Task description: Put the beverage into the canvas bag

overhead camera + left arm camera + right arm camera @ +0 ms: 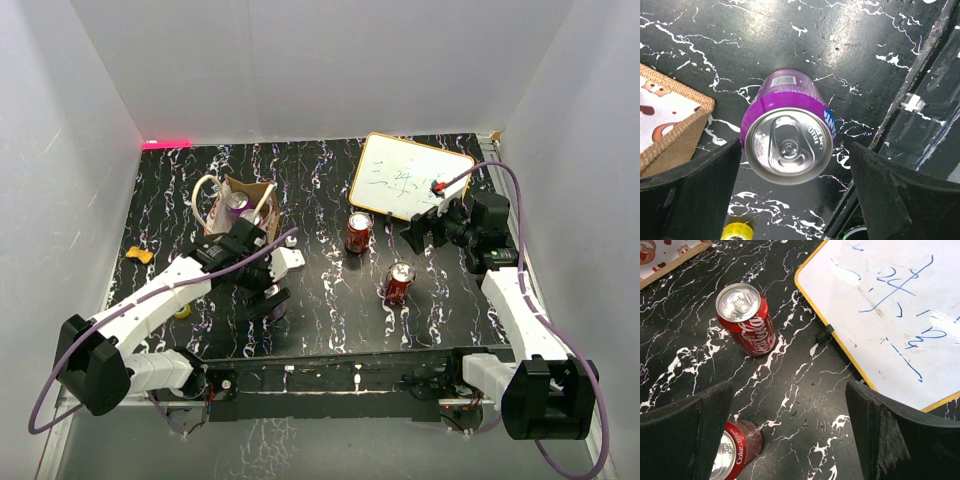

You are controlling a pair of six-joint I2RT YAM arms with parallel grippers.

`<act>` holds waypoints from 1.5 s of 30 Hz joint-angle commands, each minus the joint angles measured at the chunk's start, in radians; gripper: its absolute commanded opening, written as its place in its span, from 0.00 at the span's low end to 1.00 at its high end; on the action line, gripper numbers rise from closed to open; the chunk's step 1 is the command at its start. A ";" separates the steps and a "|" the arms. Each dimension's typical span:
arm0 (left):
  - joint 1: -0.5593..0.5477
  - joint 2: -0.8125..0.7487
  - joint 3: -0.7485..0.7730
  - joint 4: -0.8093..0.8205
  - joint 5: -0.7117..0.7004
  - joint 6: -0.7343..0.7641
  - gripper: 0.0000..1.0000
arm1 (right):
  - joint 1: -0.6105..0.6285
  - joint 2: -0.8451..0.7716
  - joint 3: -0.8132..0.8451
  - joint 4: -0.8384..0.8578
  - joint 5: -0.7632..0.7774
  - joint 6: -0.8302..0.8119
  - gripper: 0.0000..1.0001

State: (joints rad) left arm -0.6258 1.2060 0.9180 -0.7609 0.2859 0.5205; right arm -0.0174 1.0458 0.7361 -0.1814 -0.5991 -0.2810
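A purple soda can stands upright on the black marbled table, below and between my left gripper's open fingers, untouched; in the top view the gripper largely hides it. The tan canvas bag stands just behind the left gripper, with another purple can inside; its corner shows in the left wrist view. Two red Coke cans stand mid-table. My right gripper is open and empty above the table, right of them.
A whiteboard with a yellow rim lies at the back right, next to the right gripper, and shows in the right wrist view. A yellow tape roll lies near the left arm. A small yellow item lies at the left edge. White walls surround the table.
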 commanded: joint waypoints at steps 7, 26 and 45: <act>-0.031 0.025 -0.041 0.087 0.033 0.008 0.69 | -0.009 -0.007 -0.012 0.071 0.005 0.003 0.98; 0.102 -0.024 0.263 -0.075 0.345 -0.056 0.00 | -0.018 -0.004 -0.017 0.077 0.005 0.001 0.98; 0.527 -0.119 0.636 -0.195 0.341 -0.126 0.00 | -0.023 -0.017 -0.024 0.083 -0.005 0.002 0.98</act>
State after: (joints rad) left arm -0.1295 1.1309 1.4963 -0.9829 0.7006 0.4438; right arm -0.0349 1.0470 0.7219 -0.1734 -0.5987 -0.2813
